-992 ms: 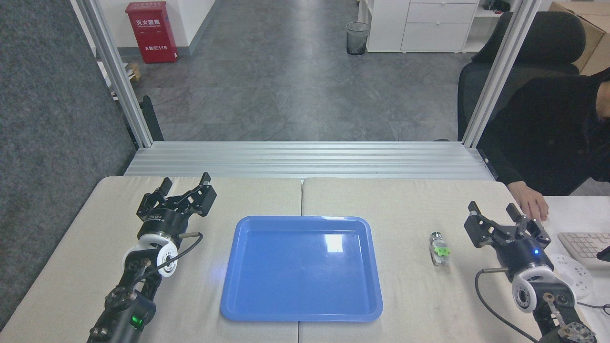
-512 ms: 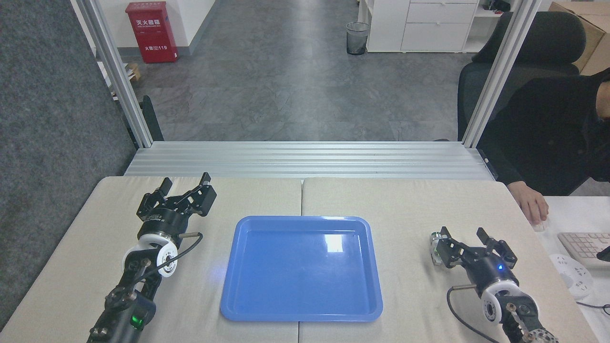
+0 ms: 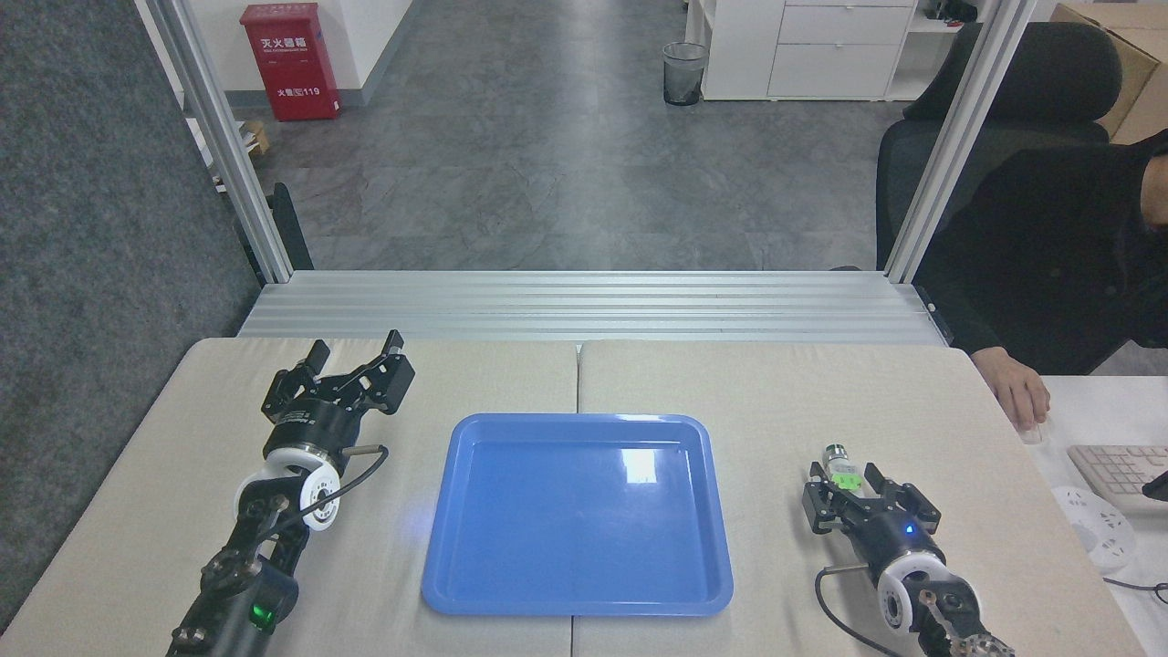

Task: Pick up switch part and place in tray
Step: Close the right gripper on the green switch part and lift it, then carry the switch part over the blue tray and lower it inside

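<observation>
The table (image 3: 776, 383), padded in beige, carries the blue tray (image 3: 511, 584) at its centre; the tray holds nothing. At 9 o'clock from the tray our left gripper (image 3: 351, 356) hangs well above the table, jaws spread wide and empty. At 3 o'clock our right gripper (image 3: 844, 479) hangs low over the switch part (image 3: 840, 464), jaws open on either side of its hidden near end. We cannot tell whether either finger touches it. The part lies on the table, well apart from the tray, its metal end pointing to 12 o'clock and the green clip just showing. Risks, in our judgement: closing off-centre could pinch only the block end, so the round metal end tips down or the part rolls away; a finger landing on top could push it toward 12 o'clock. A person's hand (image 3: 1017, 397) rests at 2 o'clock from the part.
</observation>
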`<state>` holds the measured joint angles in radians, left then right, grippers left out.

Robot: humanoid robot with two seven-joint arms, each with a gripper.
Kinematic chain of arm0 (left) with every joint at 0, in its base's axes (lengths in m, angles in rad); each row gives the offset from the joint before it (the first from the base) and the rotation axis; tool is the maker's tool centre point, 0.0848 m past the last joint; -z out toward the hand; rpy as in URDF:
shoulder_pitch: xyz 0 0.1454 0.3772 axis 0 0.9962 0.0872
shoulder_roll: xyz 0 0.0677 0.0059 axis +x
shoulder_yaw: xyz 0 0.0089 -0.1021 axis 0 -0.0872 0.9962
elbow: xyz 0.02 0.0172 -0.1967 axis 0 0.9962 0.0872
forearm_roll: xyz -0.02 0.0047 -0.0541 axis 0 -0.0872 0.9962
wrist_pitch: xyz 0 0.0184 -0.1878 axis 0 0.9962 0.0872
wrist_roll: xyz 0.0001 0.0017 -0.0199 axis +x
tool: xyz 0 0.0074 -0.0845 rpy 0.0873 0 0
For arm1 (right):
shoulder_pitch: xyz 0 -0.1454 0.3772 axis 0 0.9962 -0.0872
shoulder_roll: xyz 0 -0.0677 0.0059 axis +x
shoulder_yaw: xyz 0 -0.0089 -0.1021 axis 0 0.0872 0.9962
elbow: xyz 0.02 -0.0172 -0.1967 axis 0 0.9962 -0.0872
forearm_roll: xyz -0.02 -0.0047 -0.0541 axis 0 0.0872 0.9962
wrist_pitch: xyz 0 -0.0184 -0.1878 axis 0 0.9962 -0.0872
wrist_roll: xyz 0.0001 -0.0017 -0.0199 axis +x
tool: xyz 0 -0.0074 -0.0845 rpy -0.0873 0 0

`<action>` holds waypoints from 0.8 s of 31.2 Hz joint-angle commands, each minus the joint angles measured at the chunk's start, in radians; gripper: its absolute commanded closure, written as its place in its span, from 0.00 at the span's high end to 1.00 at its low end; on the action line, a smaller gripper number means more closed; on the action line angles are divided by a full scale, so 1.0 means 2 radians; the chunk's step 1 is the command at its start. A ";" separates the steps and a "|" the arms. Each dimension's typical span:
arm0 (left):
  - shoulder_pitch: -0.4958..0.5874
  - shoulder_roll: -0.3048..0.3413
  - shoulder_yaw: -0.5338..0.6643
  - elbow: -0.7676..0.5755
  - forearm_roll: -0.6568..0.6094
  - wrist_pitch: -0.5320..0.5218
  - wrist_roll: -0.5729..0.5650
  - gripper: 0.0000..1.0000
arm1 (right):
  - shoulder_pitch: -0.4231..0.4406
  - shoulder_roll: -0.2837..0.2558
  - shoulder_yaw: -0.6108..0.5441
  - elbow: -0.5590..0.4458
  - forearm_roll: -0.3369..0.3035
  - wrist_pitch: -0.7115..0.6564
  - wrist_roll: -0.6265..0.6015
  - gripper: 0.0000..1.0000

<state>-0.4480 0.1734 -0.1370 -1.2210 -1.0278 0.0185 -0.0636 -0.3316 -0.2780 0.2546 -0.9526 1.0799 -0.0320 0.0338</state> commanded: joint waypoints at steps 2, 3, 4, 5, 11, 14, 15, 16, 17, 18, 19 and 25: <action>0.000 0.000 0.000 0.000 0.000 0.000 0.000 1.00 | -0.008 0.019 0.034 0.056 0.001 0.000 0.005 0.62; 0.000 0.000 0.000 0.000 0.000 0.000 0.000 1.00 | -0.008 0.018 0.034 0.056 0.001 -0.001 0.009 0.59; 0.000 0.000 -0.001 0.000 0.000 0.000 0.000 1.00 | -0.008 0.018 0.034 0.056 0.001 -0.001 0.015 0.55; 0.000 0.000 -0.001 0.000 0.000 0.000 0.000 1.00 | -0.008 0.017 0.034 0.056 0.001 -0.001 0.018 0.51; 0.000 0.000 0.000 0.000 0.000 0.000 0.000 1.00 | -0.011 0.019 0.018 0.048 -0.007 0.001 0.015 0.23; 0.000 0.000 0.000 0.000 0.000 0.000 0.000 1.00 | -0.018 0.022 -0.023 0.013 -0.007 0.001 0.017 0.15; 0.000 0.000 0.000 0.000 0.000 0.000 0.000 1.00 | -0.019 0.022 -0.037 -0.002 -0.008 0.001 0.018 0.14; 0.000 0.000 0.000 0.000 0.000 0.000 0.000 1.00 | -0.020 0.022 -0.049 -0.022 -0.008 0.001 0.022 0.12; 0.000 0.000 0.000 0.000 0.000 0.000 0.000 1.00 | -0.023 0.022 -0.057 -0.048 -0.007 0.002 0.031 0.11; 0.000 0.000 0.000 0.000 0.000 0.000 0.000 1.00 | -0.026 0.024 -0.058 -0.073 -0.008 0.006 0.042 0.10; 0.000 0.000 0.000 0.000 0.000 0.000 0.000 1.00 | -0.027 0.025 -0.059 -0.104 -0.008 0.010 0.055 0.10; -0.001 0.000 -0.001 0.000 0.000 0.000 0.000 1.00 | 0.011 0.064 -0.035 -0.276 -0.005 0.013 0.114 0.09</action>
<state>-0.4480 0.1734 -0.1369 -1.2210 -1.0278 0.0185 -0.0636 -0.3624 -0.2355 0.2204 -1.0442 1.0684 -0.0124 0.1762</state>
